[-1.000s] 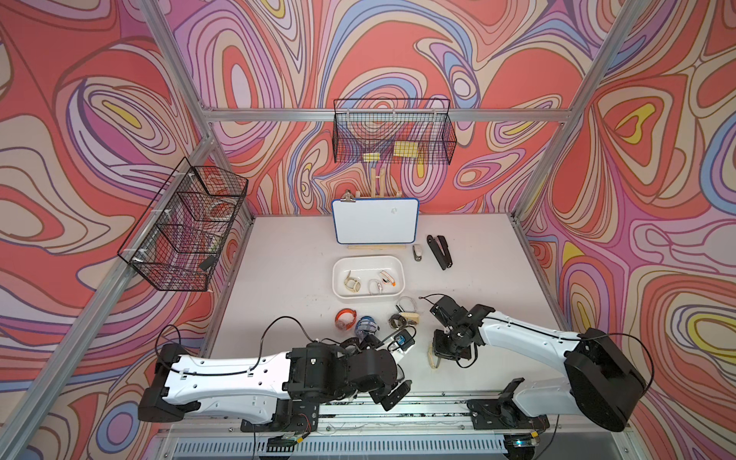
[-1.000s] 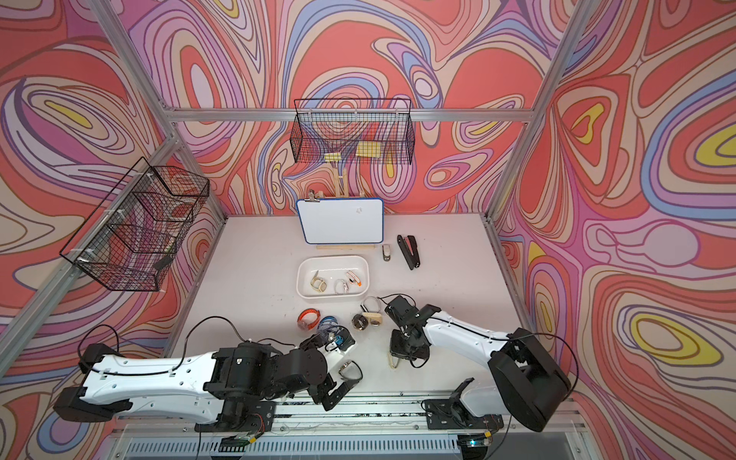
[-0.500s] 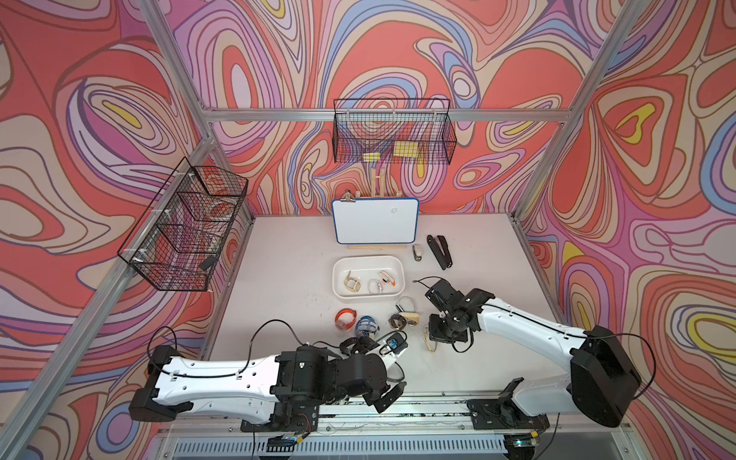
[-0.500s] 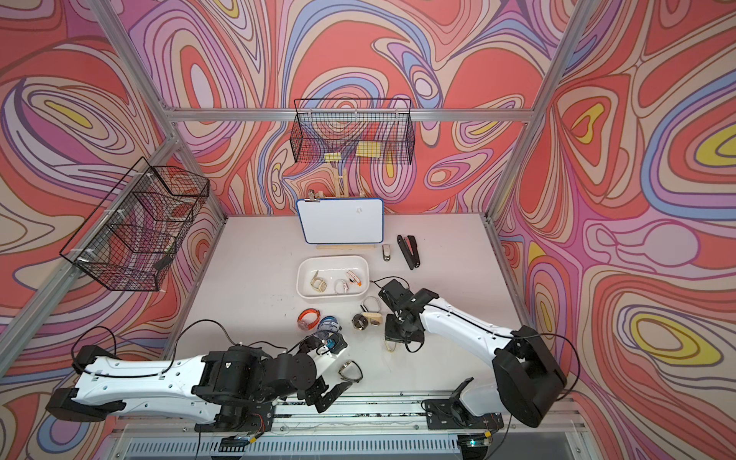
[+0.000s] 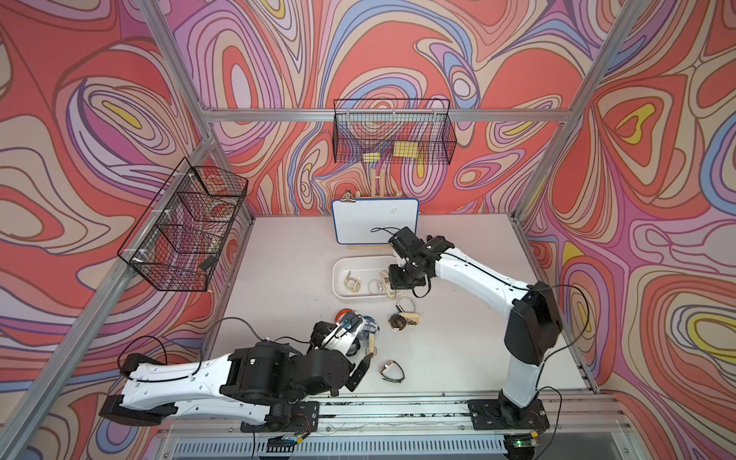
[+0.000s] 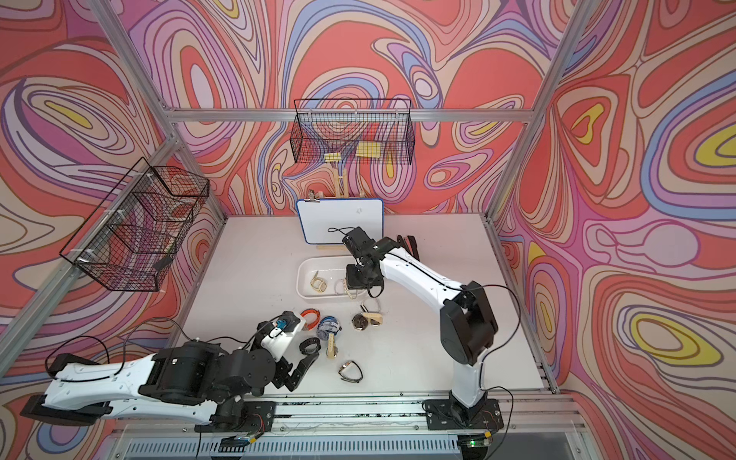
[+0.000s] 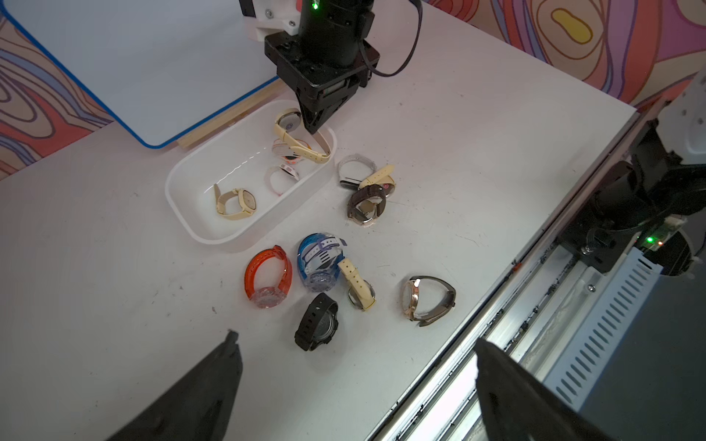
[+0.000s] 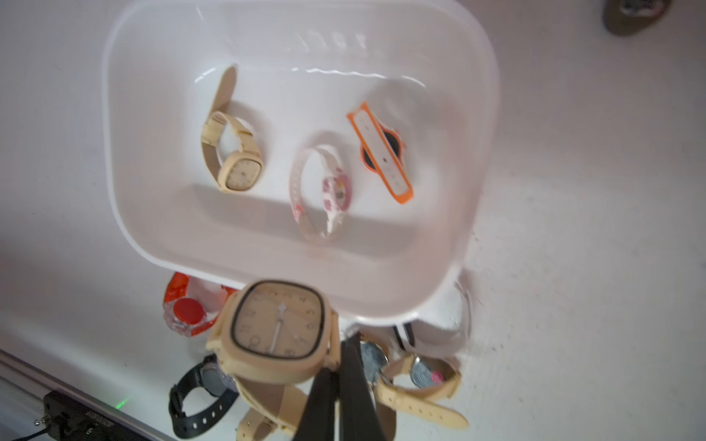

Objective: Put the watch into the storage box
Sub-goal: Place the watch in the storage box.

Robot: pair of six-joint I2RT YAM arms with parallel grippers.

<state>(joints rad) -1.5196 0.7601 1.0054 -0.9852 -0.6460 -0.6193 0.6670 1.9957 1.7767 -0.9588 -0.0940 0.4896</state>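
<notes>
My right gripper (image 8: pixel 348 343) is shut on the strap of a cream watch (image 8: pixel 279 328) with a square face. It hangs above the right end of the white storage box (image 5: pixel 338 278), whose rim (image 7: pixel 183 214) also shows in the left wrist view, just over the upper-right rim there. The right gripper (image 7: pixel 315 128) points down at a slant, and the watch (image 7: pixel 294 133) dangles beside it. Three watches lie in the box: cream (image 8: pixel 233 160), pink-white (image 8: pixel 328 191), orange-white (image 8: pixel 382 152). My left gripper (image 7: pixel 355 340) is open and empty, high over the table's front, in a top view (image 6: pixel 296 372).
Several loose watches lie in front of the box: orange (image 7: pixel 267 278), blue (image 7: pixel 319 263), black (image 7: pixel 317 326), cream (image 7: pixel 357 286), brown (image 7: pixel 428 299). A whiteboard (image 5: pixel 374 225) stands behind the box. Wire baskets (image 5: pixel 392 135) (image 5: pixel 187 231) hang on the walls. A metal rail (image 5: pixel 398 402) runs along the front edge.
My right arm has lifted and carried the cream watch from the table's front to over the box's right end. The left arm has shifted slightly, still open.
</notes>
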